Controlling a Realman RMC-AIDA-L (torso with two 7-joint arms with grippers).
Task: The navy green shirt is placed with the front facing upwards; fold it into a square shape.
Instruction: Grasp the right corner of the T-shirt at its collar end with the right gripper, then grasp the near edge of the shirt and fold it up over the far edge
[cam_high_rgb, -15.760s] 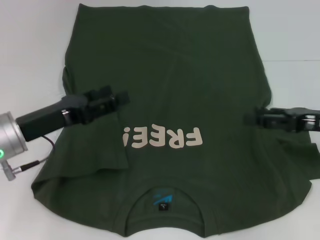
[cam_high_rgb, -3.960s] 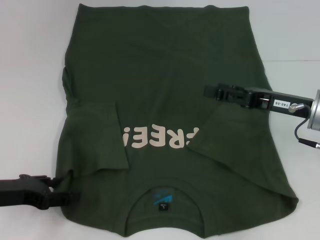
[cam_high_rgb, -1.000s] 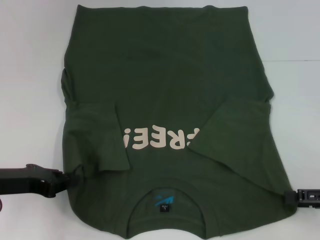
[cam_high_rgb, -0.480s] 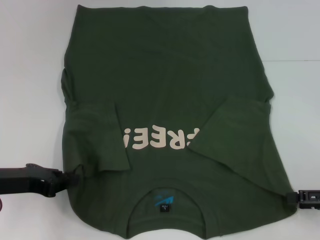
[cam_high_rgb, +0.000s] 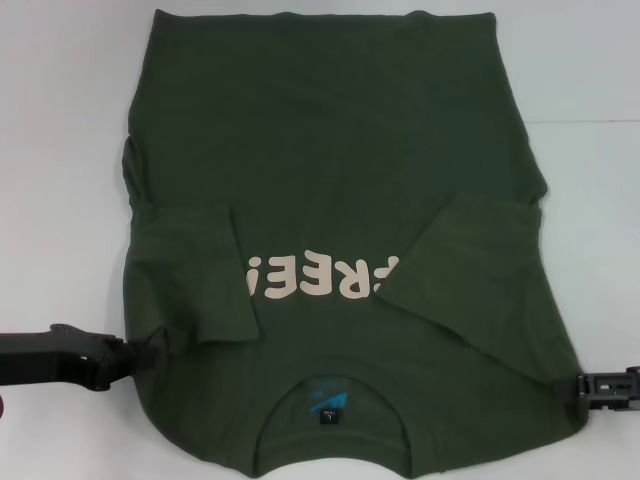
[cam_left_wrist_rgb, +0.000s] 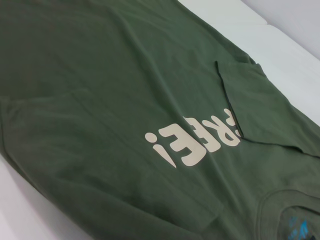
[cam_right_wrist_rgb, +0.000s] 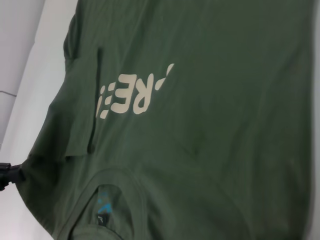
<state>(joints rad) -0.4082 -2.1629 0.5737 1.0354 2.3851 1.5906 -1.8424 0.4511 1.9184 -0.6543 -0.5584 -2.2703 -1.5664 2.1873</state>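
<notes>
The navy green shirt (cam_high_rgb: 330, 150) lies flat, front up, with the collar and its blue neck label (cam_high_rgb: 327, 403) nearest me. Both short sleeves are folded inward, the left one (cam_high_rgb: 190, 280) beside the cream lettering (cam_high_rgb: 325, 278) and the right one (cam_high_rgb: 470, 270) covering its first letter. My left gripper (cam_high_rgb: 143, 353) lies low on the table, its tip at the shirt's left shoulder edge, where the cloth puckers a little. At the right shoulder edge sits my right gripper (cam_high_rgb: 577, 385). The left wrist view looks across the shirt (cam_left_wrist_rgb: 100, 100). The right wrist view shows the shirt (cam_right_wrist_rgb: 210, 125) and, far off, the left gripper (cam_right_wrist_rgb: 7, 175).
The shirt rests on a white table (cam_high_rgb: 60, 150) whose bare surface shows on both sides and beyond the hem. A seam in the tabletop (cam_high_rgb: 585, 118) runs at the right.
Over the last second the right gripper has shifted slightly farther away along the shirt's right shoulder edge. The left gripper and the shirt have stayed put.
</notes>
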